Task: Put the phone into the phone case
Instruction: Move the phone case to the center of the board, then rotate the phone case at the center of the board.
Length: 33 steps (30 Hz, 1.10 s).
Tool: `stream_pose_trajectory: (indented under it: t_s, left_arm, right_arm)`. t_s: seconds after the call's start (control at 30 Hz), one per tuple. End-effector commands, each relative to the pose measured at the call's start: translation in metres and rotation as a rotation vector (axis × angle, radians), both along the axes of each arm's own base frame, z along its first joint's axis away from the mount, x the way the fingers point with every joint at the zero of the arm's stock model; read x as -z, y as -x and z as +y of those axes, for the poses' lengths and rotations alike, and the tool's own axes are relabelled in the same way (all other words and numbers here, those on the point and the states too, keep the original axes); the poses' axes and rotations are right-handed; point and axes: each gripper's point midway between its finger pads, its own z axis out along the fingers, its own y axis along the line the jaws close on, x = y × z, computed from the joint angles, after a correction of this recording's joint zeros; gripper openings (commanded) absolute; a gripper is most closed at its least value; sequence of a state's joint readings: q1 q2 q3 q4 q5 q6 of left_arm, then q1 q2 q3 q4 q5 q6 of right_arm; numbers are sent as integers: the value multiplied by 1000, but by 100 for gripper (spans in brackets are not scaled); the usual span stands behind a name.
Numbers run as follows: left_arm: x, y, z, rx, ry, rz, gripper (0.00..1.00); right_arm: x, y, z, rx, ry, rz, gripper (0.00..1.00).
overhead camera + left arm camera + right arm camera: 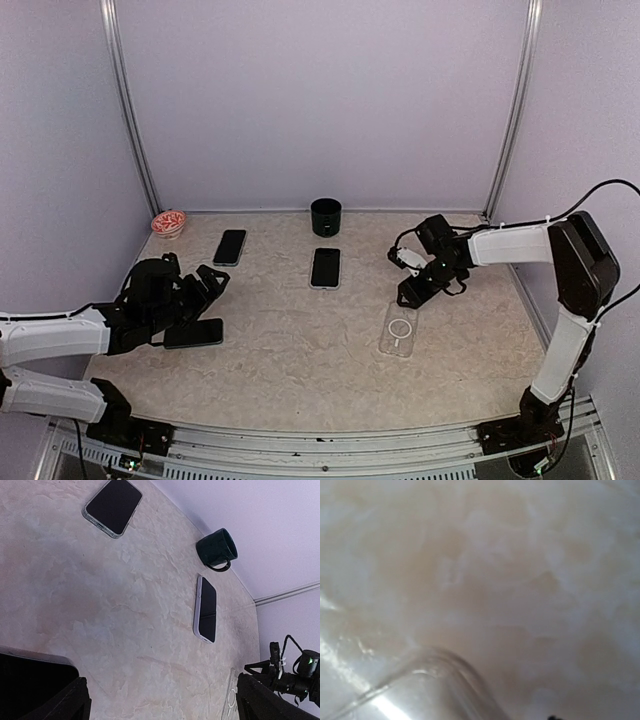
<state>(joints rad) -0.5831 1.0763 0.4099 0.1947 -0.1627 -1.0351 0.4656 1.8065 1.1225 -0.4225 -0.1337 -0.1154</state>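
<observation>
The clear phone case [400, 330] lies flat on the table right of centre, a ring printed on its back. My right gripper [413, 293] is down at the case's far end. The blurred right wrist view shows only a rounded corner of the case [435, 680] against the table, and no fingers. A dark phone [194, 333] lies at the near left, beside my left gripper [200, 300]. That gripper stands wide open over bare table [162, 700], with the phone's corner [30, 675] by its left finger.
Two more phones lie on the table, one at the back left [230, 247] and one in the middle [326, 267]. A dark mug [326, 216] stands at the back centre. A small bowl [168, 222] sits in the back left corner.
</observation>
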Motion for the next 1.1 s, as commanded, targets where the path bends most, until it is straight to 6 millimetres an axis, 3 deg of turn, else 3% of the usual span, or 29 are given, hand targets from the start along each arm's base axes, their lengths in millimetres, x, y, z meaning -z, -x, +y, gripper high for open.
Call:
stream_pose_trajectory:
  t_s: [0.0,0.3,0.63,0.83,1.07]
  left_arm:
    - [2,2,-1,1,11,-2,99]
    - [5,5,-1,4,13,3,99]
    - [9,7,2,-4,17,10,99]
    - [9,7,0,-2,22,10,99]
    - [9,7,2,-11,20,10,99]
  right_arm:
    - [11,4,4,-22,30,28,53]
    - [18,-2,8,-31,31,30,43]
    - [15,0,14,-36,-4,42,8]
    - [6,0,13,1,-27,30,2]
    - [-1,0,7,160,-85,10,0]
